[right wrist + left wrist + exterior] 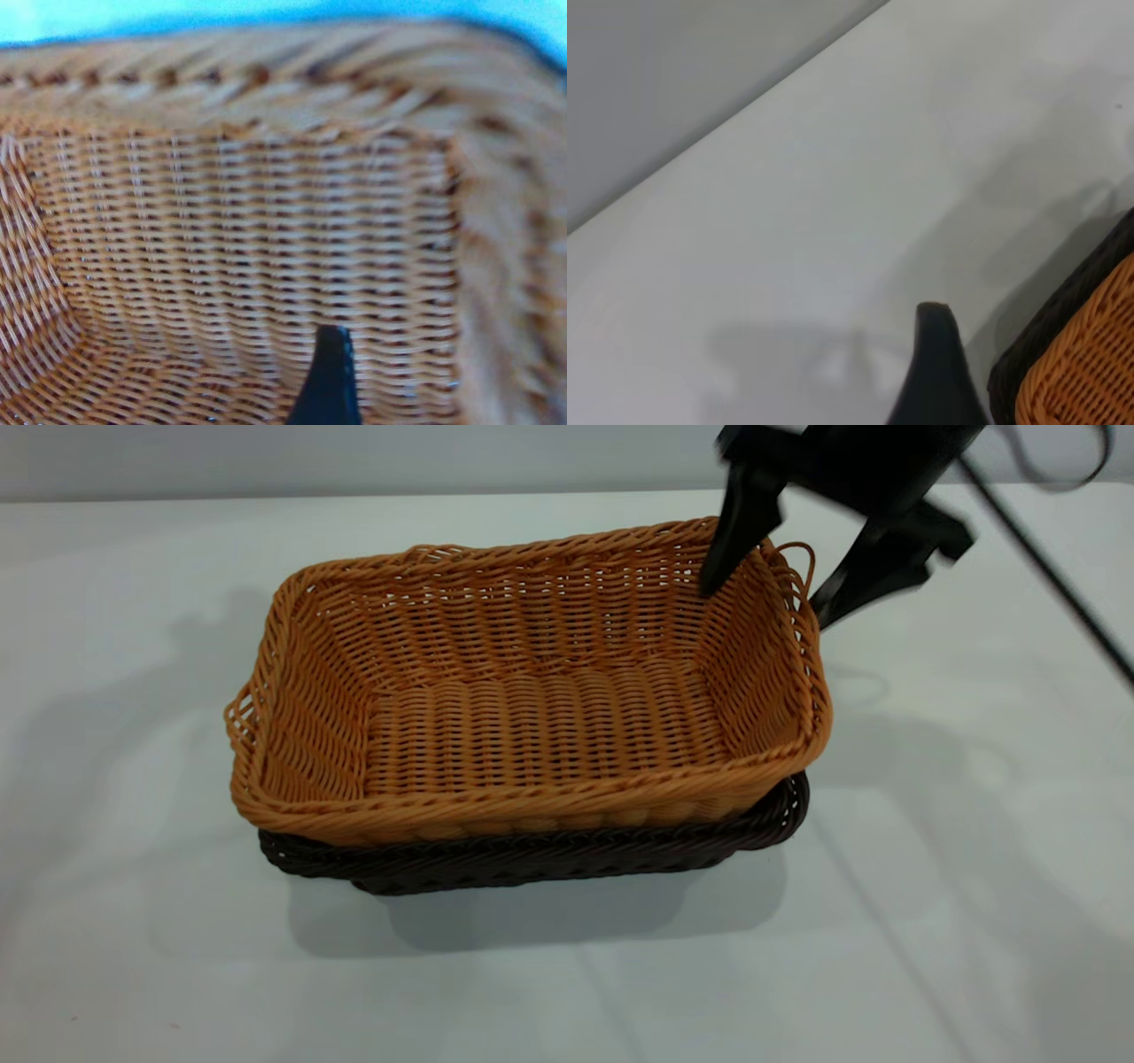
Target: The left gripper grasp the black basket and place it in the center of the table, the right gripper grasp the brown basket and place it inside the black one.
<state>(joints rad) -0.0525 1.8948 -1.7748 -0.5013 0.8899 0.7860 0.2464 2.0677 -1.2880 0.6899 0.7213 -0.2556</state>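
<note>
Exterior view: brown basket [532, 691] sits nested inside black basket [549, 855] near the middle of the table [133, 602].
Right gripper [764, 598]: fingers spread apart astride the brown basket's far right corner rim, one inside, one outside, gripping nothing.
Left gripper [935, 372]: only one fingertip visible, beside the black basket's corner; spread cannot be told.

Your right gripper [764, 607]: matte black, two long tapering pointed fingers [740, 531], thin black cable trailing. Left finger [937, 372]: same black, rounded tip.
</note>
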